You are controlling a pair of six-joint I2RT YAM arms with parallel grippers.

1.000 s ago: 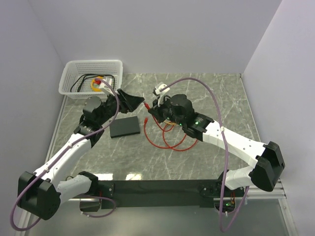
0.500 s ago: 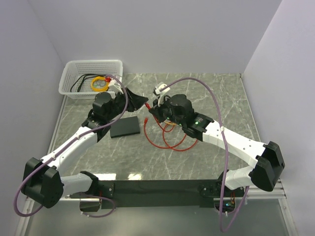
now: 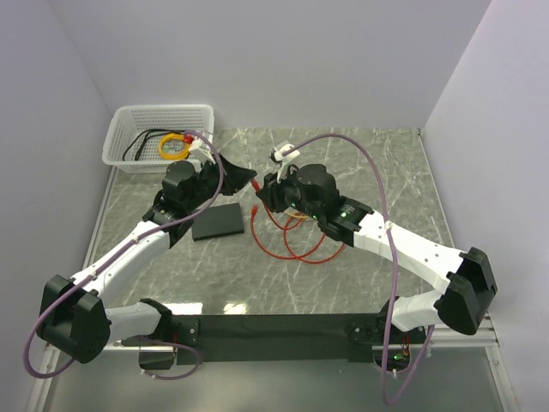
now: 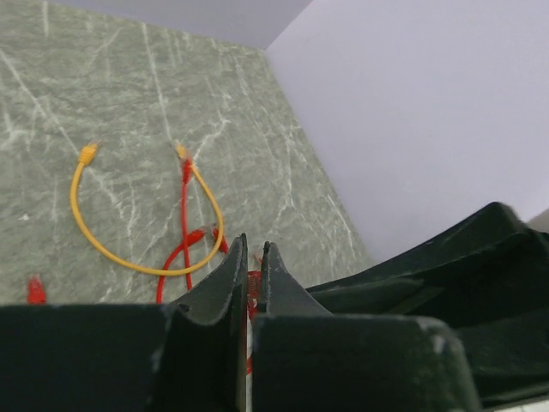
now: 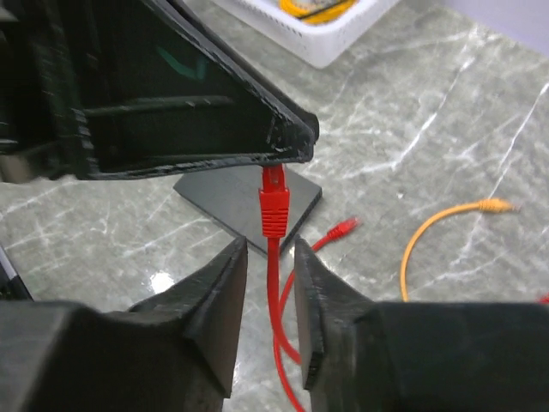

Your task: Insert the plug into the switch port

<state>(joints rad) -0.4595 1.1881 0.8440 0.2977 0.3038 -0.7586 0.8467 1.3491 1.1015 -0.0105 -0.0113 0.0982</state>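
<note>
Transfer above the table. The left gripper [image 5: 287, 150] pinches the plug [image 5: 273, 204] by its tip alone. The right gripper [image 5: 271, 257] stands parted around the red cord [image 5: 275, 292]. The black switch box [image 5: 225, 199] lies below, its port unseen. Risk: so slight a pinch may let the plug twist or drop.

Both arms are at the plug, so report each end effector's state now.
Left end effector: closed on the plug.
Right end effector: open, holding nothing.
</note>
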